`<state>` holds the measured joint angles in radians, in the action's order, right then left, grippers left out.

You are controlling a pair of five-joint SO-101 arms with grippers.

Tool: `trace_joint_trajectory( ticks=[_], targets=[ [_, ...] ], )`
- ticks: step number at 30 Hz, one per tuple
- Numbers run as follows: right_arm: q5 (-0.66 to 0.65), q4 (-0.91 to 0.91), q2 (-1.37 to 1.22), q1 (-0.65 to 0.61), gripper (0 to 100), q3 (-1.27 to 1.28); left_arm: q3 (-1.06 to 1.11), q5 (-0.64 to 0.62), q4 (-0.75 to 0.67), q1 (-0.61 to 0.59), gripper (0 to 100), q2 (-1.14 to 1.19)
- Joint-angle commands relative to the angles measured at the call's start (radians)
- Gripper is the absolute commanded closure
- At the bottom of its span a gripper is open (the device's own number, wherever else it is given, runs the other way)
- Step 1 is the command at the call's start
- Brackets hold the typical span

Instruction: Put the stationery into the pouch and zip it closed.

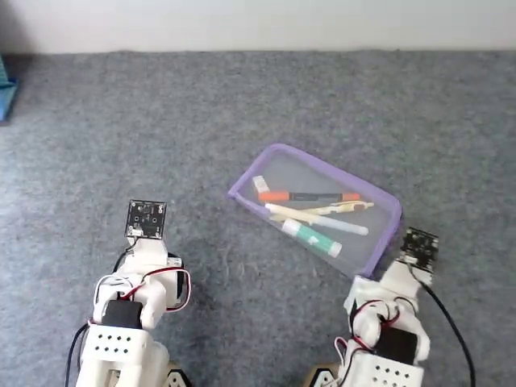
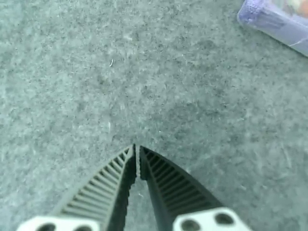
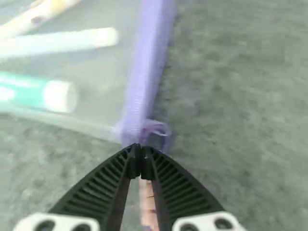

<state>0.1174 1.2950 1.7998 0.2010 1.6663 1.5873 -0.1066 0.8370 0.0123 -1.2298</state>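
Observation:
A clear pouch with a purple edge (image 1: 391,222) lies slanted on the grey carpet. Inside it lie an orange marker (image 1: 306,196), a yellowish pen (image 1: 343,209), a white pen (image 1: 322,222) and a green-and-white stick (image 1: 310,236). My right gripper (image 3: 139,151) sits at the pouch's near right corner (image 3: 142,122), shut, with a thin pinkish strip showing beneath its fingers. A small purple tab (image 3: 159,129) sticks out just past the tips. My left gripper (image 2: 137,150) is shut on nothing, low over bare carpet, left of the pouch's corner (image 2: 269,21).
Grey carpet (image 1: 161,121) covers the whole table, with open room to the left of and behind the pouch. A blue object (image 1: 5,89) shows at the far left edge. A pale wall runs along the back.

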Motion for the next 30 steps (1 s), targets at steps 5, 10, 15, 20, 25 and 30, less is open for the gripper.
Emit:
trace_joint_trajectory(
  ticks=[5,10,15,20,25,30],
  targets=[
    [0.009,0.004,-0.002,-0.085,99.0,0.017,-0.007,0.008,-0.020,-0.002,99,-0.011],
    [0.009,0.004,-0.002,-0.087,99.0,0.017,-0.007,0.008,-0.020,-0.002,99,-0.011],
    [0.009,0.004,-0.002,-0.087,99.0,0.017,-0.007,0.008,-0.020,-0.002,99,-0.011],
    [0.009,0.004,-0.002,-0.087,99.0,0.017,-0.007,0.008,-0.020,-0.002,99,-0.011],
    [0.009,0.004,-0.002,-0.087,99.0,0.017,-0.007,0.008,-0.020,-0.002,99,-0.011],
    [0.009,0.004,-0.002,-0.087,99.0,0.017,-0.007,0.008,-0.020,-0.002,99,-0.011]
  ],
)
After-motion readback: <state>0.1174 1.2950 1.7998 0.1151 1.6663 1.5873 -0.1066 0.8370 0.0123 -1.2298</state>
